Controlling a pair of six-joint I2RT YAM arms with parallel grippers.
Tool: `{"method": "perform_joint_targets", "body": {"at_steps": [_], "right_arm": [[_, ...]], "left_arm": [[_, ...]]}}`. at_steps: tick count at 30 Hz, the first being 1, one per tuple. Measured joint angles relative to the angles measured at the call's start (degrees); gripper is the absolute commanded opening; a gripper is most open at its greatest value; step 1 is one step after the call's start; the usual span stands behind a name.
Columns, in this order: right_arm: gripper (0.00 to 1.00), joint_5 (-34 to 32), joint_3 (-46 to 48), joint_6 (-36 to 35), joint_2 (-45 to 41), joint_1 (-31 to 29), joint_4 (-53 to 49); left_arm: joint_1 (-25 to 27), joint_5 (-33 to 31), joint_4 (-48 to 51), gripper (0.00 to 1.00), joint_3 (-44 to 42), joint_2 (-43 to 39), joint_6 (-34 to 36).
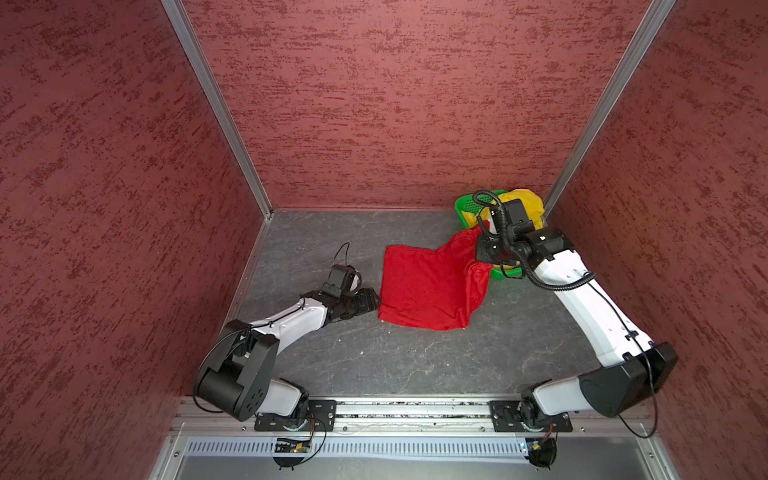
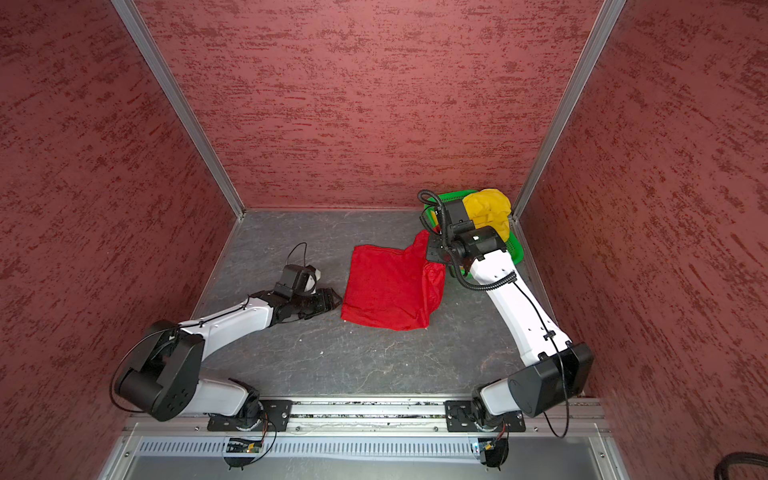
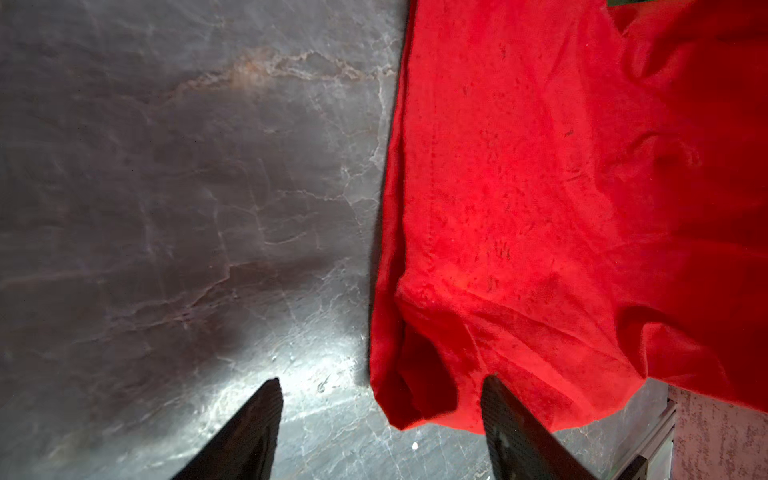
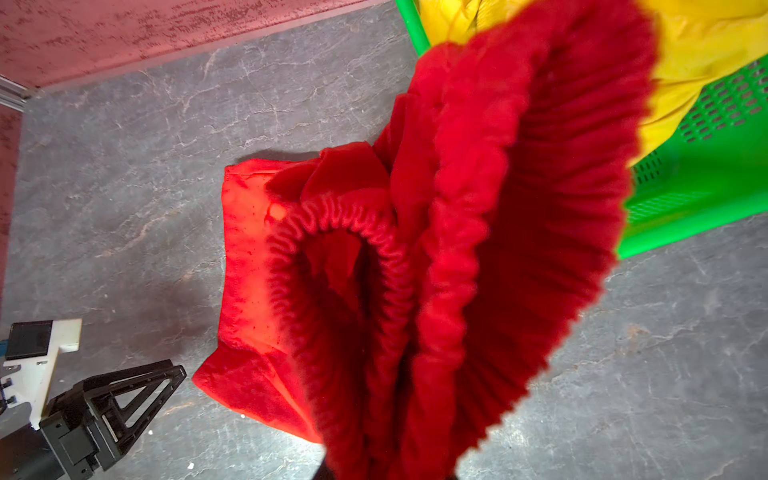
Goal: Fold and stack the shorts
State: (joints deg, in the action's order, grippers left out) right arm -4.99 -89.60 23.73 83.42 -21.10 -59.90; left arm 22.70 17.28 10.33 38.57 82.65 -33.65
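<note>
Red shorts (image 1: pixel 428 286) lie mostly flat on my grey table (image 1: pixel 374 361) — my right gripper (image 1: pixel 483 253) pinches their stretchy waist up by the green basket (image 1: pixel 465 208) with the yellow shorts (image 1: pixel 525 203) inside, and my left gripper (image 3: pixel 381 380) sits spread wide at their other edge.

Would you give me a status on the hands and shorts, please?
Left hand open at corner of red shorts. Right hand shut on their waistband, raised. Yellow shorts in basket. Nothing blocking.
</note>
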Motion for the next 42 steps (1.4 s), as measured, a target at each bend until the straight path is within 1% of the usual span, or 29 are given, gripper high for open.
{"method": "perform_joint_targets", "body": {"at_steps": [3, 8, 15, 25, 27, 35, 37, 39, 42], "right_arm": [[0.00, -1.3, -0.4, 0.0, 1.5, -1.3, 0.0], [0.00, -3.7, -0.7, 0.8, 4.4, -3.8, 0.0], [0.00, -6.3, -1.1, 3.5, 8.3, -7.6, 0.7], [0.00, -5.6, -2.9, 8.3, 13.6, -14.0, 6.6], [0.00, -5.1, -2.9, 9.1, 14.9, -14.9, 7.8], [0.00, -1.6, -2.9, 12.2, 20.1, -17.6, 14.3], [0.00, 0.0, -2.8, 13.0, 22.2, -18.2, 16.6], [0.01, 1.4, -2.8, 13.7, 24.4, -18.8, 18.8], [0.18, 4.3, -2.0, 15.2, 28.3, -19.5, 23.2]], "left_arm": [[0.0, 1.6, -2.5, 0.76, -1.0, 2.4, -0.9], [0.2, 4.0, -8.3, 0.71, -1.5, 5.0, -3.1], [1.1, 4.8, -13.0, 0.57, -0.5, 8.8, -4.7], [2.2, 5.6, -18.0, 0.36, 0.1, 12.6, -5.9], [2.5, 5.6, -18.6, 0.34, 0.1, 13.1, -6.1], [2.9, 5.9, -20.1, 0.34, 0.1, 13.8, -6.2], [2.9, 5.9, -20.1, 0.36, 0.1, 13.8, -6.2], [2.9, 5.8, -20.1, 0.39, 0.1, 13.7, -6.2], [2.9, 5.6, -18.9, 0.47, 0.2, 12.9, -5.9]]}}
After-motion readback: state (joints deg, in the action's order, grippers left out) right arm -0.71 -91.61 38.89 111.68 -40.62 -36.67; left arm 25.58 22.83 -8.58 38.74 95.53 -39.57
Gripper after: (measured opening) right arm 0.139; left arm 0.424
